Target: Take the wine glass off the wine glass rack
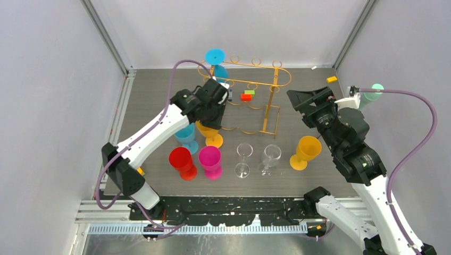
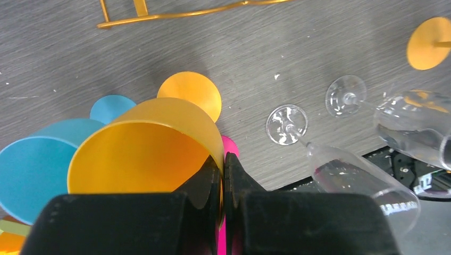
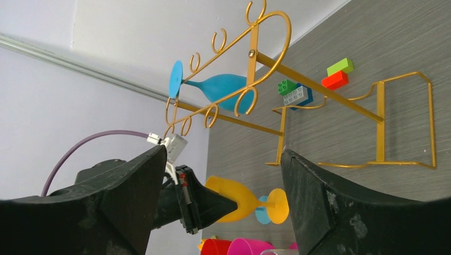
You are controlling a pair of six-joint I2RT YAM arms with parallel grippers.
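The gold wire wine glass rack (image 1: 264, 79) stands at the back of the table, also seen as wine glass rack (image 3: 319, 90). A blue wine glass (image 1: 215, 57) hangs upside down from its far left end, shown as blue wine glass (image 3: 218, 87). My left gripper (image 1: 211, 119) is low in front of the rack, shut on the rim of an orange wine glass (image 2: 143, 149). That glass's foot (image 1: 214, 139) is a little above the table. My right gripper (image 3: 223, 159) is open and holds nothing, right of the rack and facing it.
In front of the rack stand a blue glass (image 1: 186, 137), a red glass (image 1: 182, 162), a magenta glass (image 1: 210, 161), two clear glasses (image 1: 243, 159) (image 1: 270, 158) and another orange glass (image 1: 306, 151). Small bricks (image 1: 246, 95) lie under the rack.
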